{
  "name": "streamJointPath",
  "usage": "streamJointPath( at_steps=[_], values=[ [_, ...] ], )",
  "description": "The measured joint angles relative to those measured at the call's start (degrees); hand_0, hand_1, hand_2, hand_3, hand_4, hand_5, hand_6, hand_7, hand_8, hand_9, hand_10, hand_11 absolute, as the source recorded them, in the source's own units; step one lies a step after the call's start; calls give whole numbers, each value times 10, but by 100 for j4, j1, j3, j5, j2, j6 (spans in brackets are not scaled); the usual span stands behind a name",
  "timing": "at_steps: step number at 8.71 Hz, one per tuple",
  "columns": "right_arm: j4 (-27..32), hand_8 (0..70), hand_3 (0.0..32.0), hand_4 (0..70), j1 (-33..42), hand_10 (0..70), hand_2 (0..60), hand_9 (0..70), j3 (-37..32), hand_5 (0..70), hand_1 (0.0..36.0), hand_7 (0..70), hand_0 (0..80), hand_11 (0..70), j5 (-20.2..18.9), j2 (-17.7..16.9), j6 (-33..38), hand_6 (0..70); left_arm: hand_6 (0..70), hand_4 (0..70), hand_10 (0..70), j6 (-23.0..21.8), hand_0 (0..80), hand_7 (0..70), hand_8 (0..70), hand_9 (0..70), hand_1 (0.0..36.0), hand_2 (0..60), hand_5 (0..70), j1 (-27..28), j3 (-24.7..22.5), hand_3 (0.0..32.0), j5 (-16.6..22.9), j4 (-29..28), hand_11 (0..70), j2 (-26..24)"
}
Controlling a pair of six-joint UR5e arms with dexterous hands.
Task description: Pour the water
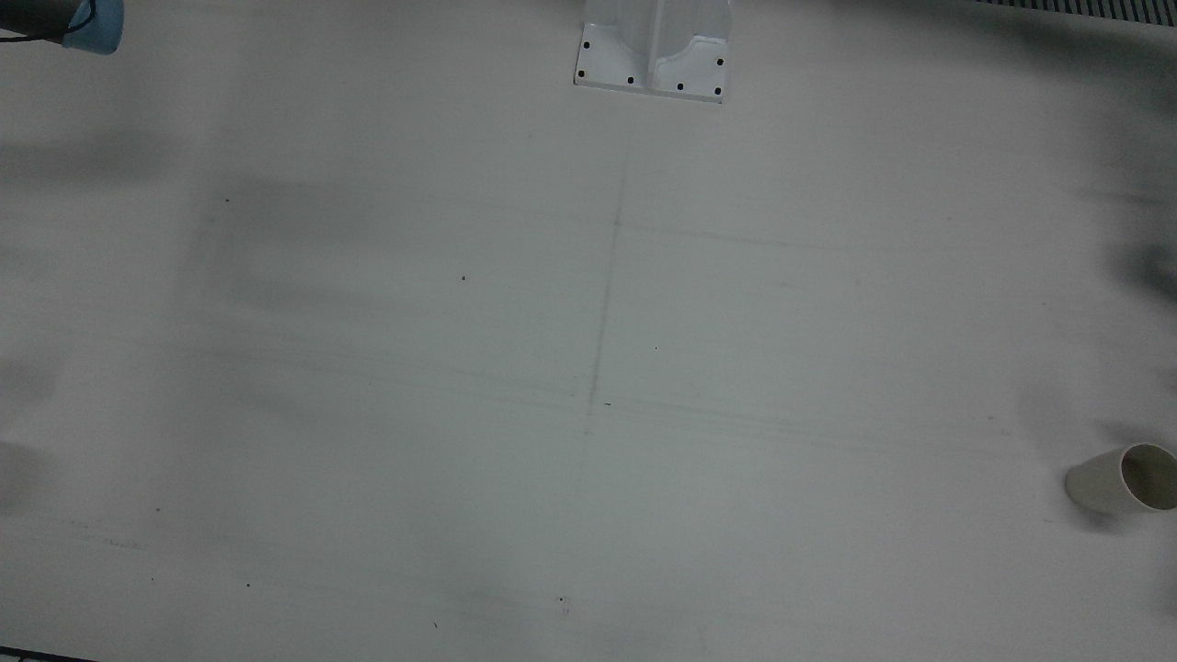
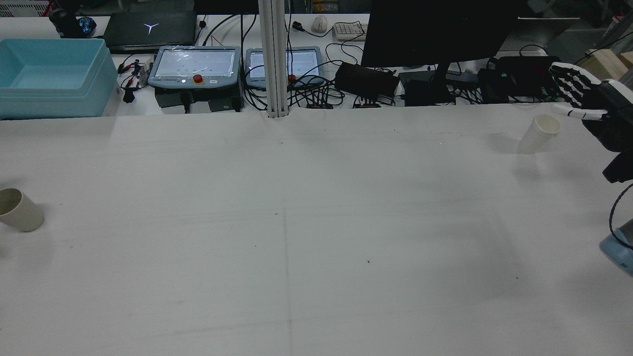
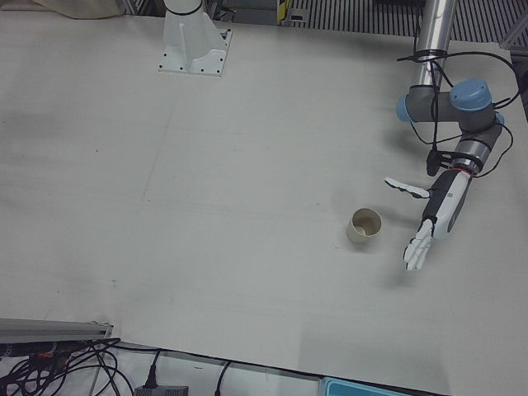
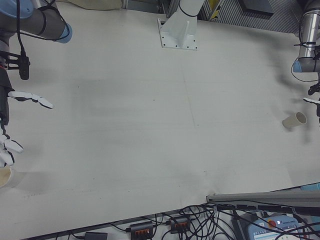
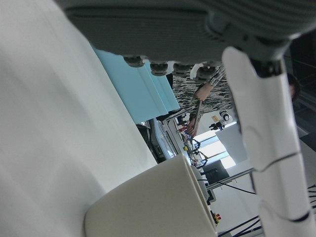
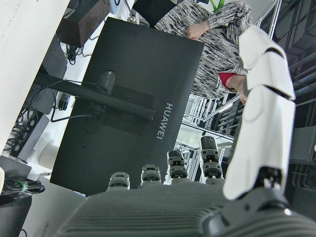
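White tabletop (image 3: 247,165): cup (image 3: 364,225) stands just beside the empty, spread-fingered left robot hand (image 3: 433,221).

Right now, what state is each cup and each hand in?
Left cup: upright on the table, mouth open, not held; contents cannot be told.
Right cup: upright on the table, mouth open, not held; contents cannot be told.
Left hand: open, fingers spread, beside the left cup, apart from it.
Right hand: open, fingers spread, beside the right cup, not gripping it.
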Motion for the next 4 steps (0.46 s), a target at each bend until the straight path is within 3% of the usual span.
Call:
streamJointPath(
  at_steps=[2,4],
  values=[
    [-1,51,84,67,-15,6,181,50,-5,217,240,136,547,29,1,8,-4,71,0,84,0,12,546,25,48,0,110,0,0,407,153,0,-492,-134,7,-16],
    [-3,52,90,66,-56,4,180,52,-6,218,241,138,549,27,1,10,-4,73,0,76,0,20,564,28,50,0,129,0,0,543,355,0,-643,-223,0,-105]
  ],
)
